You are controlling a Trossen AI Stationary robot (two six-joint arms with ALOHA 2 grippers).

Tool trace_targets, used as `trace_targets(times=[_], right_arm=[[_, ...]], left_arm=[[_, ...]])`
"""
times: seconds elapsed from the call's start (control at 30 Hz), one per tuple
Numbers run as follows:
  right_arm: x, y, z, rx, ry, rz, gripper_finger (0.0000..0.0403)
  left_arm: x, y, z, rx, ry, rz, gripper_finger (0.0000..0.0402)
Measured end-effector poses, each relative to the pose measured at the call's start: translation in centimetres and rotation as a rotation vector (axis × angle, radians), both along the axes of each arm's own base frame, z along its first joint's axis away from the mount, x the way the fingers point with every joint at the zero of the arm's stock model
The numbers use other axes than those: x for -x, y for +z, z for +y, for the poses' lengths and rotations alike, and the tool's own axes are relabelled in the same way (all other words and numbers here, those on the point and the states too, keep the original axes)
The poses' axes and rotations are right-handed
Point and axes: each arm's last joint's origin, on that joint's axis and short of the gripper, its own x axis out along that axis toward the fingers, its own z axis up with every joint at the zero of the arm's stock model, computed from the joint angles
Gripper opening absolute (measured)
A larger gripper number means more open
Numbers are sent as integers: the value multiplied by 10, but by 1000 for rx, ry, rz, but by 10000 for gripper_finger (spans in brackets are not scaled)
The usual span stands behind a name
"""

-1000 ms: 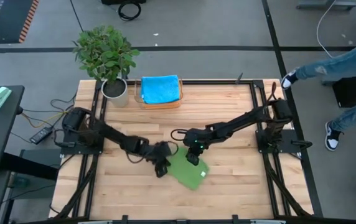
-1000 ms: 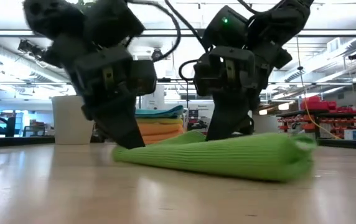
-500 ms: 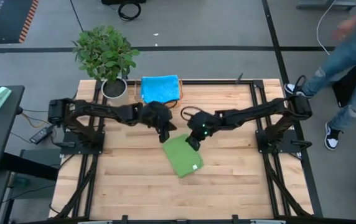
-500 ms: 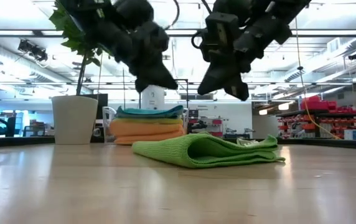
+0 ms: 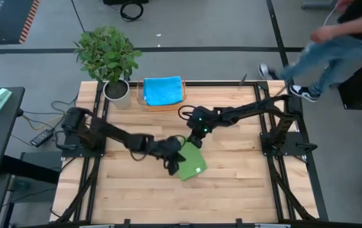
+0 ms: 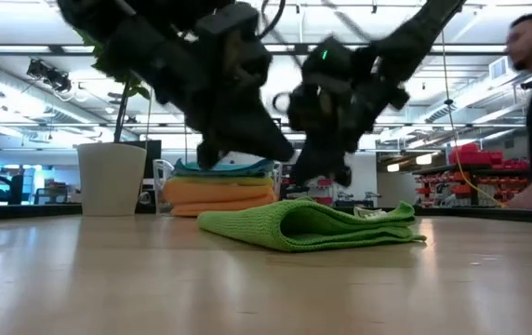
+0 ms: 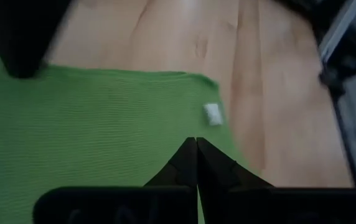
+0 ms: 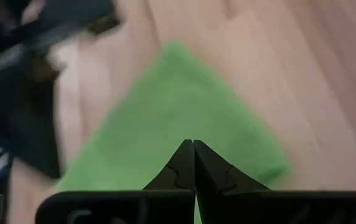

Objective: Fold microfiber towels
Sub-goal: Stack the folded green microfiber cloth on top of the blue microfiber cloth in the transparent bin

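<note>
A folded green microfiber towel [image 5: 192, 163] lies flat at mid-table; the low view shows its fold [image 6: 289, 223] and loose edges [image 6: 405, 219], and the left wrist view a white tag [image 7: 212, 113]. My left gripper [image 5: 173, 166] hangs shut over the towel's left part [image 7: 72, 124], clear above it in the low view [image 6: 247, 149]. My right gripper [image 5: 197, 141] is shut too, hovering just over the towel's far edge [image 8: 184, 106]. A stack of folded towels [image 5: 163, 90], blue on top, sits at the far edge.
A potted plant [image 5: 116, 88] stands at the far left corner beside the towel stack [image 6: 224, 186]. A person [image 5: 333, 44] walks on the floor past the table's far right. Bare wood [image 5: 244, 183] lies near and right of the green towel.
Both grippers have lifted off the green towel, which has shifted a little toward the far edge and now lies flatter. My left gripper swung up toward the far edge, then came back over the towel. My right gripper rose and drew toward the far edge.
</note>
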Motion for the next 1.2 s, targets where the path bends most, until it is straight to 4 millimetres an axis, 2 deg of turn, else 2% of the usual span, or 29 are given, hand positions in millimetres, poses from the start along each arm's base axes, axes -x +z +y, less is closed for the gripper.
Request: trace_targets(times=[0.23, 0.4, 0.5, 0.6, 0.7, 0.83, 0.9, 0.97, 1.03, 1.1, 1.2], right_arm=[[2, -41, -16, 32, 130, 95, 3], [8, -48, -19, 56, 131, 172, 3], [13, -45, -14, 46, 139, 213, 3], [17, -38, -2, 18, 125, 257, 3], [18, -27, 16, -34, 101, 263, 3], [17, 2, 40, -64, 115, 185, 3], [16, 21, 40, -34, 74, 134, 3], [11, 36, 33, 30, 4, 57, 3], [7, 34, 22, 59, -40, 40, 3], [2, 18, 11, 42, -50, 66, 3], [1, -3, -1, 21, -23, 120, 3]], left_arm=[[-18, -38, -35, 201, 209, -3, 15], [-25, -59, -51, 280, 275, 116, 6], [-24, -57, -55, 288, 284, 227, 14], [-13, -48, -49, 219, 275, 318, 12], [0, -27, -34, 92, 206, 387, 6], [22, 28, -7, -90, 74, 375, 17], [37, 49, 6, -175, 21, 385, 27], [51, 66, 14, -226, 6, 381, 31], [50, 81, 19, -228, 50, 281, 28], [49, 73, 19, -207, 82, 216, 17], [40, 43, 13, -122, 110, 73, 6]])
